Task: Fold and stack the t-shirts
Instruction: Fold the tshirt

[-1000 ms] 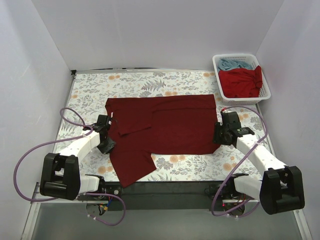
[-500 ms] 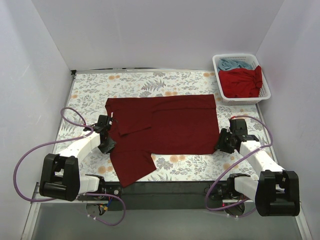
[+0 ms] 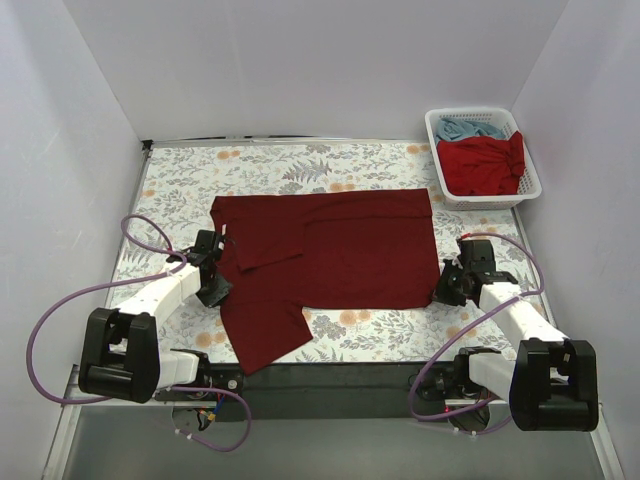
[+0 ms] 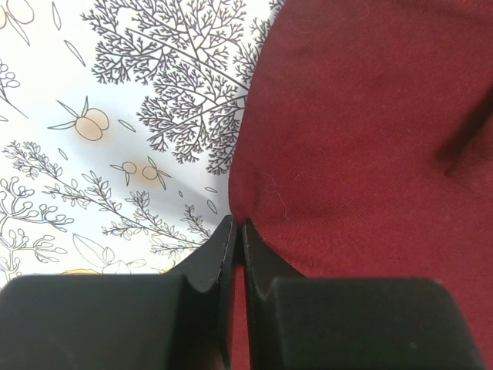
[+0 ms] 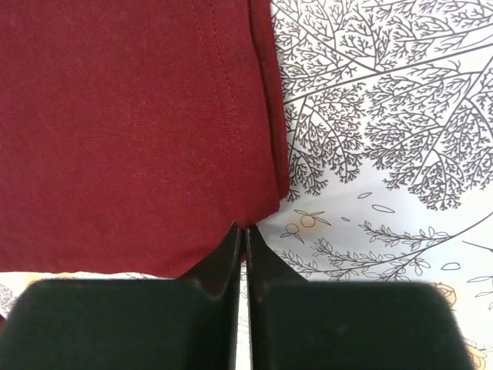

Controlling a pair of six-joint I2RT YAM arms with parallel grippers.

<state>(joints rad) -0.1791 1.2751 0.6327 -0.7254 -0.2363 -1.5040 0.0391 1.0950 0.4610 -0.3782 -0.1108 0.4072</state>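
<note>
Moved: the right gripper (image 3: 447, 292) has pulled back toward the near edge and down to the shirt's near corner; the left arm has stayed put.
Left gripper (image 3: 214, 291): at 8 o'clock, jaws closed, seemingly pinching the maroon t-shirt's (image 3: 340, 250) edge beside the trailing sleeve.
Right gripper: at 4 o'clock, jaws closed on the hem corner, apparently paired with the left to lift one long edge.
Maroon t-shirt: spread flat mid-surface (image 3: 180, 180), far sleeve already folded in.
Basket (image 3: 478, 201): at 1 o'clock, holding the red t-shirt (image 3: 485, 165) and light blue t-shirt (image 3: 468, 128), waiting.
</note>
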